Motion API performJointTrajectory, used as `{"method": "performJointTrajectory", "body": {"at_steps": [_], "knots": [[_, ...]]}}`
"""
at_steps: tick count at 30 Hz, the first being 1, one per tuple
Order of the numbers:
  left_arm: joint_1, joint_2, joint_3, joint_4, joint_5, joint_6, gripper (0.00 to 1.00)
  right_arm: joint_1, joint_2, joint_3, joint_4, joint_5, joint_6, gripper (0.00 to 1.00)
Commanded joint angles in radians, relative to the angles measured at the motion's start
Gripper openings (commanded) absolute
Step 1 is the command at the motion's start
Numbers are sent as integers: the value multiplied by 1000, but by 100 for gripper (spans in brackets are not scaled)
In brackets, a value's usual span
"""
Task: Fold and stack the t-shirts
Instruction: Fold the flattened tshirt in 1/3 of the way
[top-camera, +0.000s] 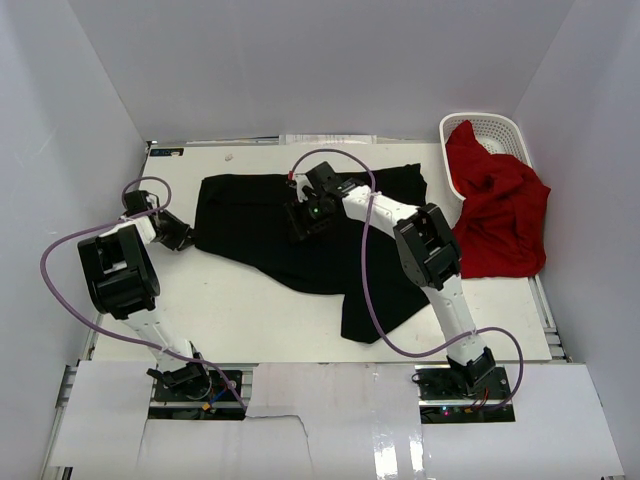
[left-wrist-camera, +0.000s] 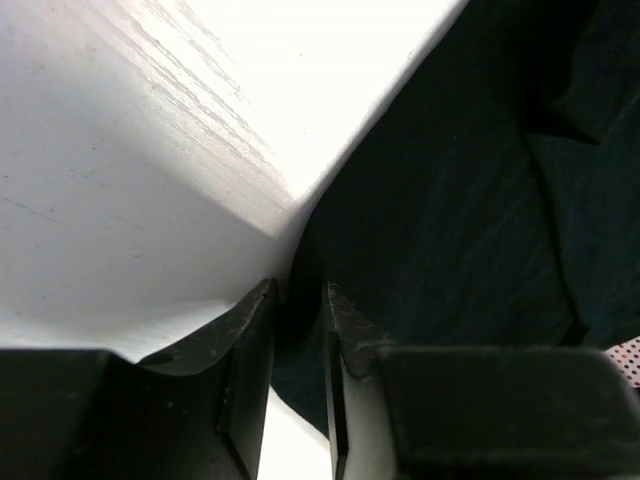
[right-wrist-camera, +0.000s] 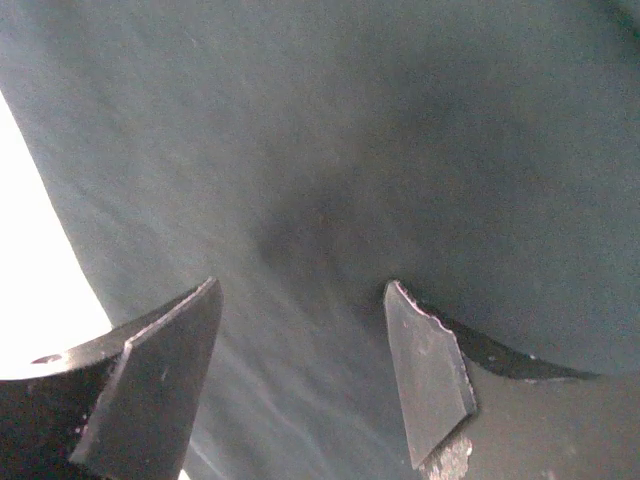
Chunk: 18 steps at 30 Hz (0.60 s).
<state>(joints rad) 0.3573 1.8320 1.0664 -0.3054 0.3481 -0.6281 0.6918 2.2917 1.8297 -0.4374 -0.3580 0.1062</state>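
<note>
Folding begins on the black shirt (top-camera: 250, 225), spread mid-table toward the far edge: left gripper (left-wrist-camera: 298, 292) pinches its left hem, right gripper (right-wrist-camera: 300, 300) hovers spread over its middle, likely needing a grasp next.

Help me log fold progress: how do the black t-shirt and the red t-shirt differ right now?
The black t-shirt lies spread across the table; the red t-shirt is bunched, spilling from the white basket. The left fingers appear to pinch the black one's edge and the open right fingers hover over it; nothing touches the red one. The black one is partly folded; the red one is not folded.
</note>
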Motion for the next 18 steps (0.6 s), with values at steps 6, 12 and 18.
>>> {"method": "performJointTrajectory", "body": {"at_steps": [6, 12, 18], "knots": [[2, 13, 53, -53, 126, -18, 28, 18, 87, 102, 38, -70, 36, 70], [2, -8, 121, -83, 262, -111, 28, 17, 117, 80, 54, -56, 43, 39], [2, 3, 197, -64, 367, -263, 28, 17, 129, 54, 68, -61, 50, 32]]}}
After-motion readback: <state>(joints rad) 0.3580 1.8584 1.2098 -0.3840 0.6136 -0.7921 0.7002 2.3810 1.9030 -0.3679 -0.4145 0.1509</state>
